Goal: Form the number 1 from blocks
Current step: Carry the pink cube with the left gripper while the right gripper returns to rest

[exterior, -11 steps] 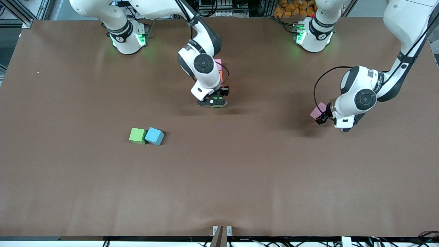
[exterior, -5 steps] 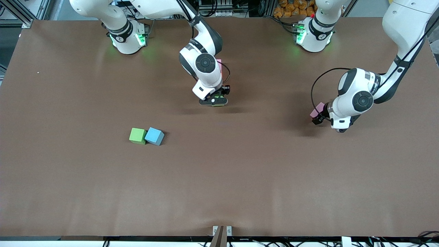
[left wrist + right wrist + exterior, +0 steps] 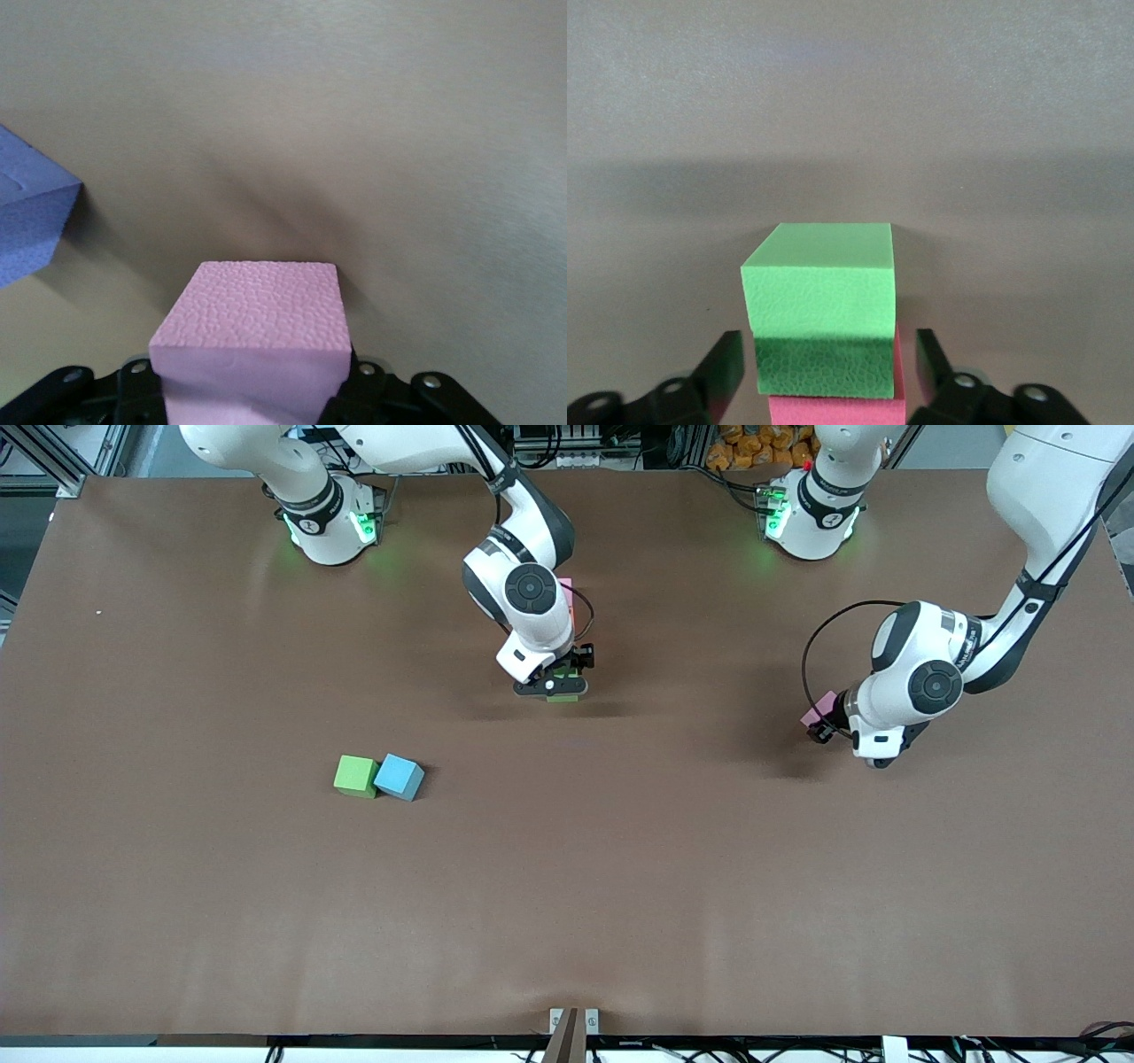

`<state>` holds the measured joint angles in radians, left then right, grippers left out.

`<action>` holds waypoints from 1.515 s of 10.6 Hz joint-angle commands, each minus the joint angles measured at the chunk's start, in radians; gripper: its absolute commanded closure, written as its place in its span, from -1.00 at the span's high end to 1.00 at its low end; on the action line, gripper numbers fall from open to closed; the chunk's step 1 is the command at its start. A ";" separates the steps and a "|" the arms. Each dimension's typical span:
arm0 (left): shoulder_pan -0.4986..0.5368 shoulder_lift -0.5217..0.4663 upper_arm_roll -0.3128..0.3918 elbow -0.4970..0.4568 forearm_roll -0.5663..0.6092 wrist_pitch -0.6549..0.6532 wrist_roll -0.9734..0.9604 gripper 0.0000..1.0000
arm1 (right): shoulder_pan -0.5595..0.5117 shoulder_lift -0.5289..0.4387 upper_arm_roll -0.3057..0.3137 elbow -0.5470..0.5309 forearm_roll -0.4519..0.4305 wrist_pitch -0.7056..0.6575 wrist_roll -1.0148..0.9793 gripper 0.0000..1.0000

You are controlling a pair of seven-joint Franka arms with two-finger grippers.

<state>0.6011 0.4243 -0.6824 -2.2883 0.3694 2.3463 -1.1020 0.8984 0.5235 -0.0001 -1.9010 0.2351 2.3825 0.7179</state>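
Nearest the front camera, on the brown worktop (image 3: 620,886) toward the right arm's end, a green block (image 3: 356,776) and a blue block (image 3: 399,778) sit touching side by side. Farther from the camera, toward the left arm's end, the left end effector (image 3: 252,390) is low at the worktop with its fingers closed on a light pink block (image 3: 252,323), which rests on the surface; a purple block (image 3: 27,226) lies near it, apart from it, seen only in the left wrist view. Farther still, near the middle of the worktop, the right end effector (image 3: 824,363) is down around a second green block (image 3: 819,305), its fingers (image 3: 722,363) standing apart on either side of the cube with a clear gap, gripping nothing. This green block touches a red block (image 3: 837,410) at the edge nearer the wrist camera. In the front view, slivers of orange and pink show past the right arm's wrist, farther from the camera, mostly hidden
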 commanded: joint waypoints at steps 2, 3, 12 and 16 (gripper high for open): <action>-0.084 -0.004 -0.014 0.096 0.000 -0.004 0.111 -1.00 | -0.010 -0.042 -0.001 -0.012 0.012 -0.003 -0.006 1.00; -0.127 0.002 -0.023 0.131 -0.004 -0.004 0.111 -1.00 | -0.031 -0.072 -0.001 -0.021 0.010 -0.008 -0.008 1.00; -0.824 0.289 0.130 0.603 -0.033 -0.042 -0.021 -1.00 | -0.648 -0.336 0.020 -0.135 0.006 -0.072 -0.372 1.00; -1.041 0.379 0.271 0.731 -0.046 -0.047 -0.015 -1.00 | -0.760 -0.420 0.020 -0.099 -0.133 -0.101 -0.494 1.00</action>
<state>-0.4059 0.7658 -0.4402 -1.6233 0.3459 2.3308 -1.1293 0.1726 0.1731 -0.0051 -1.9911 0.1787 2.3107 0.2288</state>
